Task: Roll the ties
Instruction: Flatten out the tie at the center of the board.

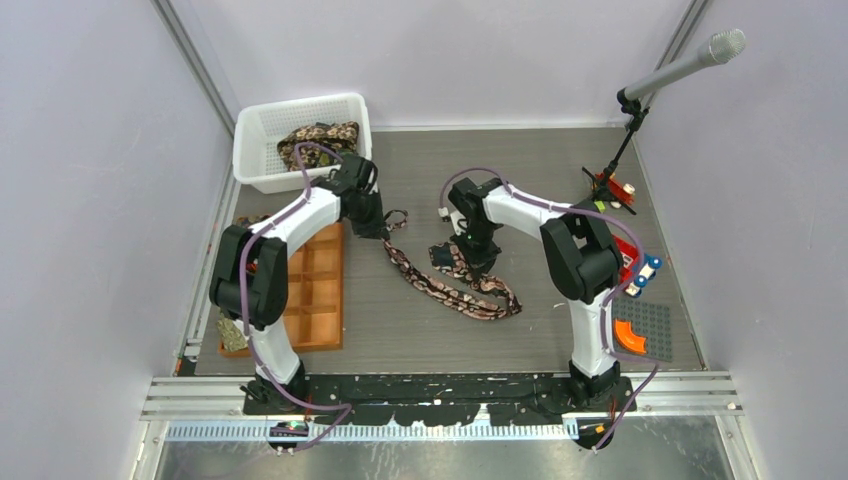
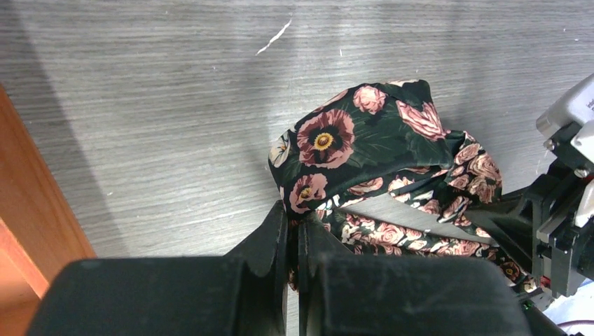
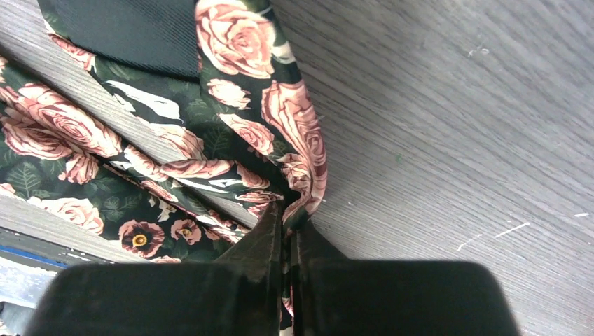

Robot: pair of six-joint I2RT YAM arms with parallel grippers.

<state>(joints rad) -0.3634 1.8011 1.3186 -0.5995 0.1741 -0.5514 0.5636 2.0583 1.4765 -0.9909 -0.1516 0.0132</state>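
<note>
A black tie with pink-cream flowers (image 1: 440, 285) lies across the middle of the grey table, looping from the left gripper down to the front right and back up to the right gripper. My left gripper (image 1: 385, 228) is shut on one end of it; the left wrist view shows the fabric (image 2: 364, 140) pinched between the jaws (image 2: 293, 210). My right gripper (image 1: 470, 258) is shut on a fold of the same tie (image 3: 259, 133), held between the jaws (image 3: 288, 217). More ties (image 1: 318, 138), brown-gold print, lie bunched in the white basket.
The white mesh basket (image 1: 255, 150) stands at the back left. An orange compartment tray (image 1: 318, 290) lies at the left, with a small olive piece (image 1: 232, 335) beside it. A microphone stand (image 1: 625, 150) and a grey plate with an orange part (image 1: 640, 330) are at the right.
</note>
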